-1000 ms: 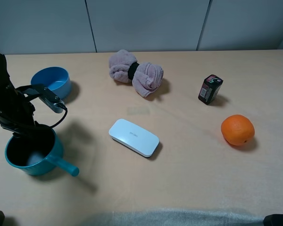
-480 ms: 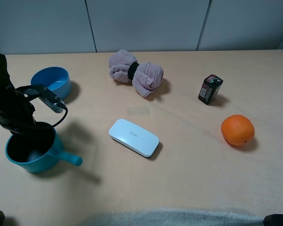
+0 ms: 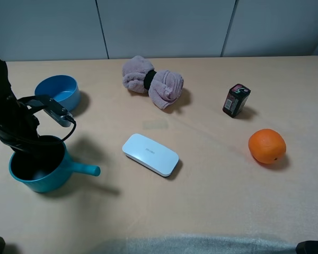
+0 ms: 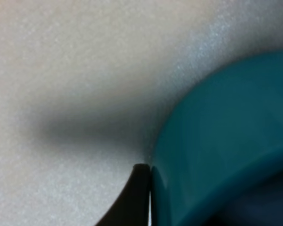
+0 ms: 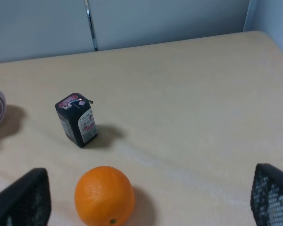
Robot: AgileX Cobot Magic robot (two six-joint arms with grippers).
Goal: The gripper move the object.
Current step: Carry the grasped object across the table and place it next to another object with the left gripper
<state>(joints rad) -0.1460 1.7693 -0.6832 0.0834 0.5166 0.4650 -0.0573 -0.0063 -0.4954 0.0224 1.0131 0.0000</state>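
The teal saucepan (image 3: 49,180) with a dark inside sits at the left of the table, its straight handle pointing right. My left gripper (image 3: 31,144), black with cabling and a grey-white part, reaches down onto the pan's far rim and is shut on it. In the left wrist view one black finger (image 4: 137,190) presses the pan's teal outer wall (image 4: 226,136); the other finger is hidden. My right gripper (image 5: 151,197) is open and empty, high above the table, facing the orange (image 5: 104,195).
A handleless light blue bowl (image 3: 57,92) stands behind the pan. A white flat case (image 3: 150,154) lies mid-table, a rolled pink towel (image 3: 152,81) behind it. A small dark carton (image 3: 236,99) and the orange (image 3: 266,145) are on the right.
The saucepan has turned in my left gripper's hold: its handle swung from pointing front-right to pointing right, and the pan shifted slightly right. The right arm has not moved.
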